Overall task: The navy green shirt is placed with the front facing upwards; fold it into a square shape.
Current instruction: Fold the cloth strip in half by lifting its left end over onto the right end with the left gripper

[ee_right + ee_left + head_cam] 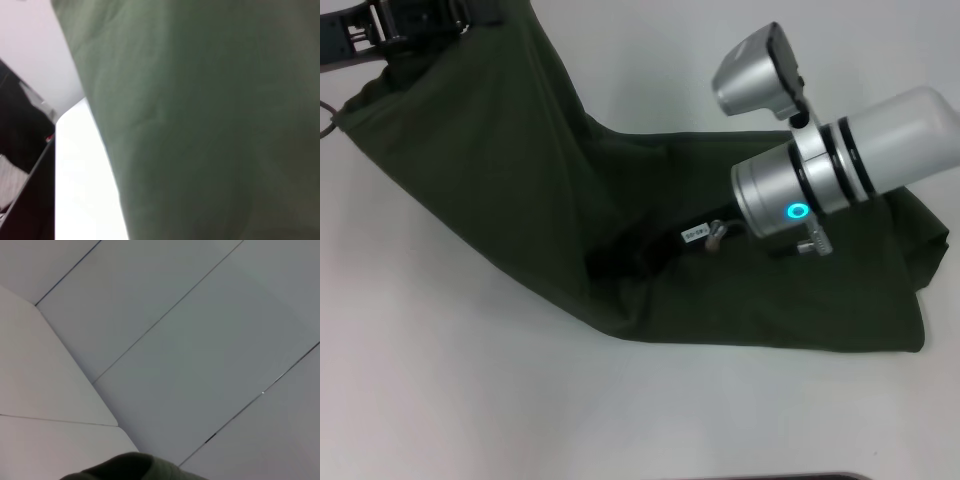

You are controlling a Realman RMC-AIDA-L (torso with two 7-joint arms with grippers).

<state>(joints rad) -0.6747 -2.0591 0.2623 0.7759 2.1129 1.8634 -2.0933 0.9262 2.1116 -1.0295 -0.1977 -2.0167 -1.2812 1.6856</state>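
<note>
The navy green shirt [520, 190] lies partly on the white table, its dark olive cloth stretched from the far left corner down to the right. My right gripper's small white label [694, 235] shows near the middle. My left gripper [390, 30] is at the far left, shut on the shirt's raised edge and holding it above the table. A bit of the cloth [135, 467] shows in the left wrist view. My right gripper [718, 236] sits low on the shirt, reaching out past its silver arm [840, 165]. The right wrist view is filled by shirt cloth [200, 120].
The white table [470, 400] extends in front of and to the left of the shirt. The shirt's right part lies bunched in folds [920, 250] by the right edge of the head view. A dark object [820, 477] shows at the table's near edge.
</note>
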